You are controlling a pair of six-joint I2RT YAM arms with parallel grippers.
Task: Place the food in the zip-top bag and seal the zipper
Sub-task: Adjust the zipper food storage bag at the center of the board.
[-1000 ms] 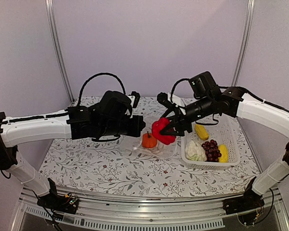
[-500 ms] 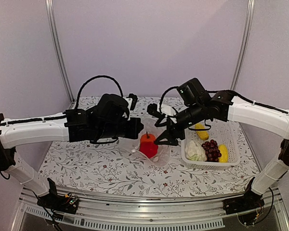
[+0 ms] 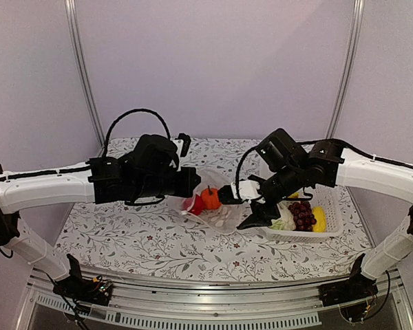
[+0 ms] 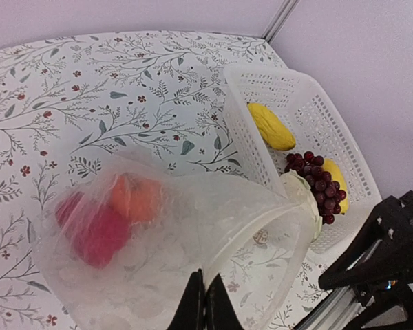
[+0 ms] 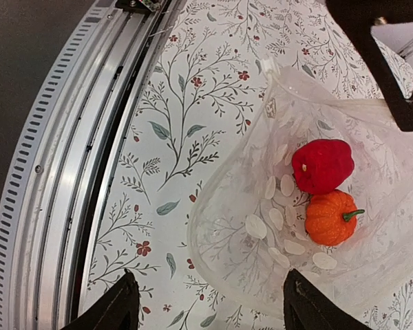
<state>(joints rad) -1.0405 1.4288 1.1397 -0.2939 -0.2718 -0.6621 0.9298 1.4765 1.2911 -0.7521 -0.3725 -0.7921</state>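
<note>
The clear zip-top bag lies open at mid-table, its mouth facing the basket. My left gripper is shut on the bag's mouth edge and holds it up. The red pepper and orange pumpkin lie inside the bag. They also show in the top view, pepper and pumpkin. My right gripper is open and empty, just outside the bag's mouth. Yellow pieces, the grape bunch and the white cauliflower lie in the basket. The zipper cannot be made out.
The white slotted basket stands at the right of the floral table, close to the bag's mouth side. The metal front rail runs along the table's near edge. The left arm spans the left half above the table.
My right gripper has let go of the red pepper inside the bag and moved lower, now open and empty. The pepper has rolled deeper, left of the pumpkin.
</note>
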